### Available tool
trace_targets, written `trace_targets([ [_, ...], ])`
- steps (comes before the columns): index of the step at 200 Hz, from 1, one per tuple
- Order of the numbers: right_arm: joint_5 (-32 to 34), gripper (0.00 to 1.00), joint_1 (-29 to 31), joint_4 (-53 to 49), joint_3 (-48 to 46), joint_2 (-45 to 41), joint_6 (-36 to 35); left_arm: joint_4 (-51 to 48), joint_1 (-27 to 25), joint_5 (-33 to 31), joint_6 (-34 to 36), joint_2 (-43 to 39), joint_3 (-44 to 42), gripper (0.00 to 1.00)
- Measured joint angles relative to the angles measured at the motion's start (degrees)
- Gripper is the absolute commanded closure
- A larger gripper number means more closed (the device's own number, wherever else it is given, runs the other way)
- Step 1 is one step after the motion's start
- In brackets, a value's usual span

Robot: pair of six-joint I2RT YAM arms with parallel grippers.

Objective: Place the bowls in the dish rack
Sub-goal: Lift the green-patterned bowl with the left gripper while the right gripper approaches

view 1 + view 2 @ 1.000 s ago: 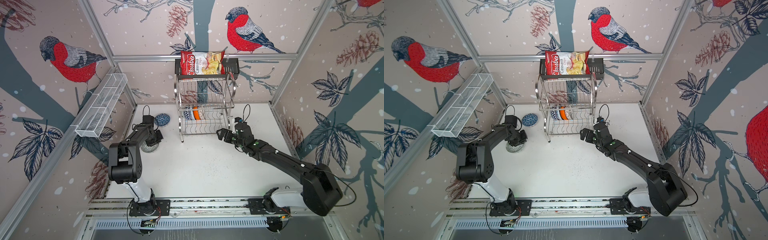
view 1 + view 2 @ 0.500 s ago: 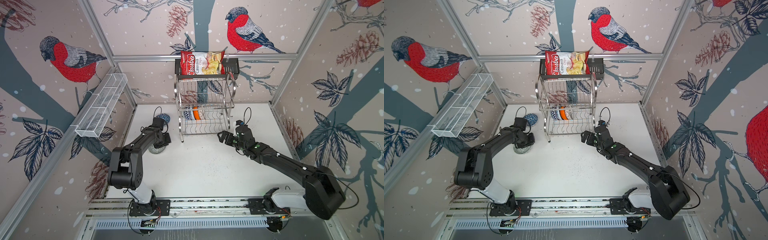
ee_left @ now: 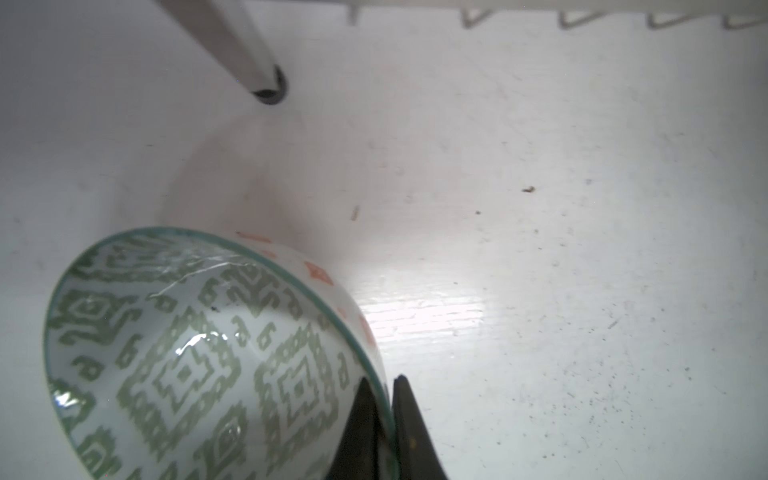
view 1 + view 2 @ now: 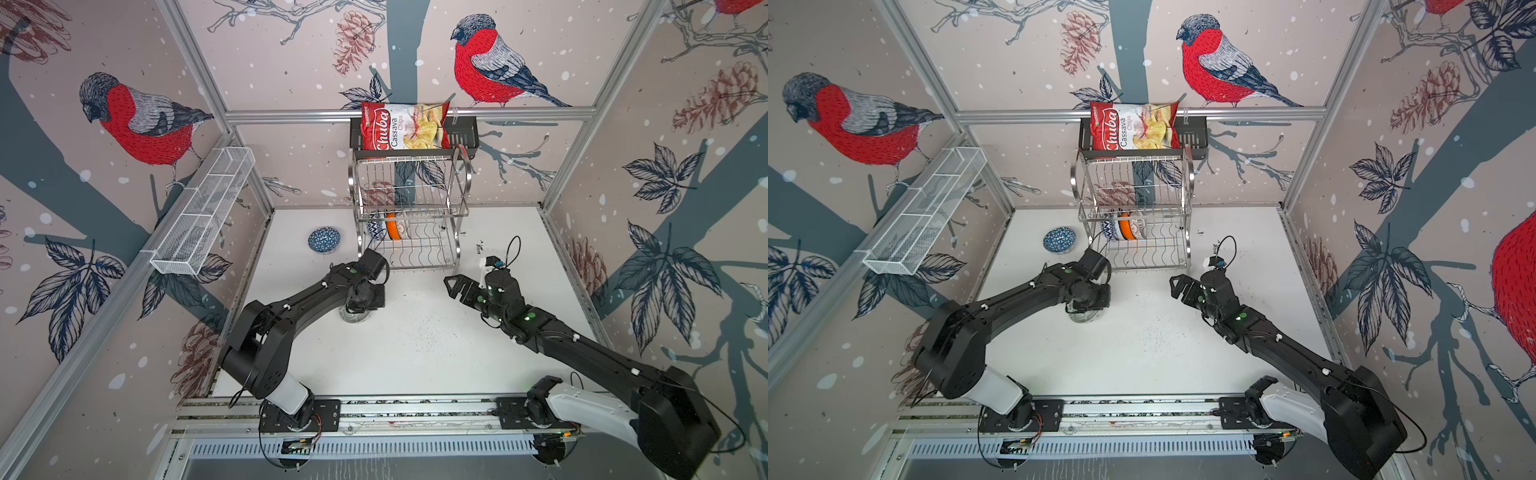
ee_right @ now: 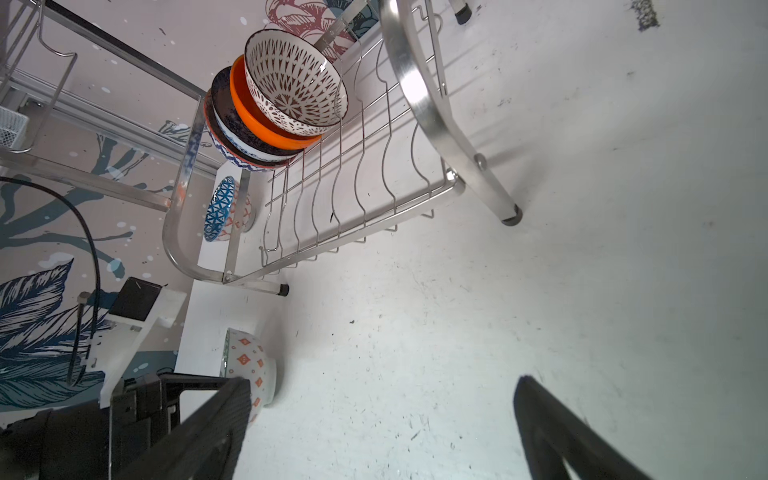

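Now pinched at its rim by the left gripper (image 3: 384,386), just in front of the two-tier steel wire dish rack (image 5: 419,104), the grey-green-patterned white ceramic bowl (image 3: 187,353) likely needs tipping on edge before slotting beside the racked bowls (image 5: 286,104) on the lower shelf, while the right gripper (image 4: 457,287) hangs empty, jaws apart.

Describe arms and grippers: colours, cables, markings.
Left arm and right arm: matte black, white base link, small white tabs, green light. Thin black cable and white bracket at the right wrist. Left gripper and right gripper: black fingers.
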Motion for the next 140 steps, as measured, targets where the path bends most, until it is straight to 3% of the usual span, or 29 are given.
trace_targets([
  [52, 3.1, 0.00, 0.1, -4.2, 0.5, -1.0, 0.2, -0.1, -6.7, 0.0, -1.9, 9.3, 10.1, 1.00],
  [97, 5.1, 0.00, -1.8, -8.1, -0.2, -5.0, 1.3, -0.5, -9.6, -0.5, -2.3, 18.1, 19.1, 0.92],
  [118, 5.4, 0.01, -3.0, -9.5, -1.1, -6.9, 1.3, -0.5, -10.3, -1.1, -2.4, 19.5, 20.8, 0.78],
  [140, 5.4, 0.01, -4.1, -10.0, -1.8, -8.4, 1.0, 0.6, -10.7, 2.8, -3.1, 20.9, 21.0, 0.66],
])
